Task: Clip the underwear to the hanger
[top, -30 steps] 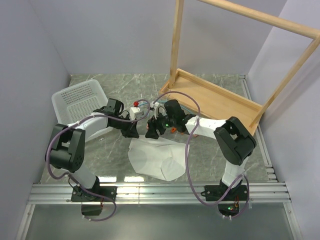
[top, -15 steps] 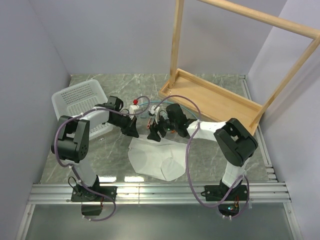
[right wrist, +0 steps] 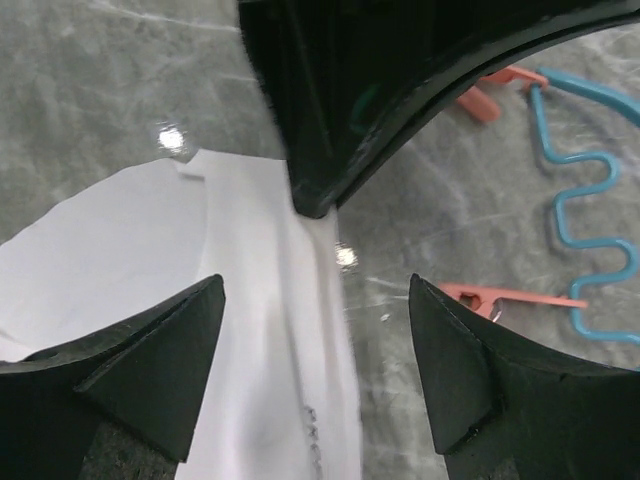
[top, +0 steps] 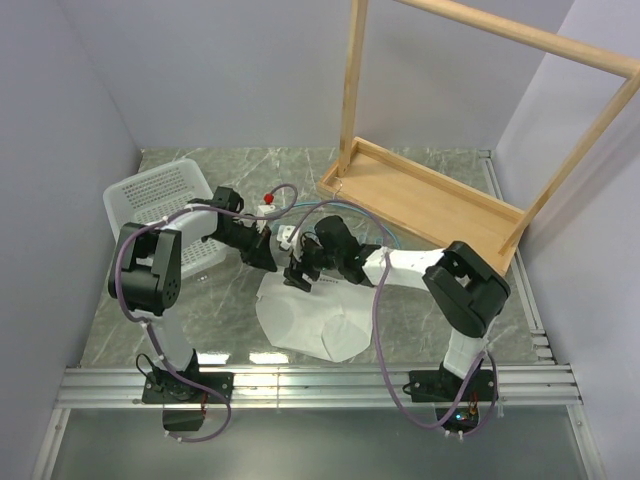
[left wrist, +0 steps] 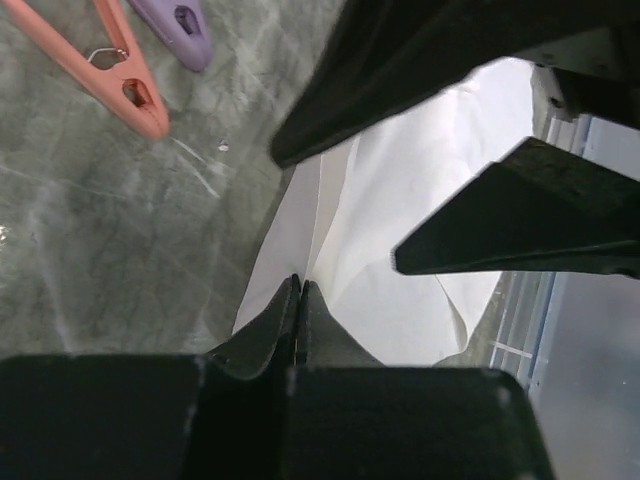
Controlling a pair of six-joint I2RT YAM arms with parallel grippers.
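Observation:
The white underwear (top: 312, 318) lies creased on the marble table, its far edge pulled up into a ridge (right wrist: 300, 300). My left gripper (top: 265, 258) (left wrist: 300, 287) is shut on that raised edge; its black finger (right wrist: 320, 150) shows from above in the right wrist view. Just beside it, my right gripper (top: 298, 278) (right wrist: 316, 290) stands open astride the ridge, its fingers (left wrist: 500, 225) apart from the cloth. The teal hanger (right wrist: 585, 235) lies flat behind the underwear with orange clips (right wrist: 505, 296) on it. One orange clip (left wrist: 125, 75) lies behind the cloth.
A white perforated basket (top: 150, 200) stands at the back left beside the left arm. The big wooden rack (top: 430, 195) fills the back right. A purple clip (left wrist: 180, 25) lies next to the orange one. Purple cables arch over both arms.
My right gripper has shifted left and nearer over the underwear's edge and opened wider. The left gripper stayed shut on the cloth, its arm swinging slightly.

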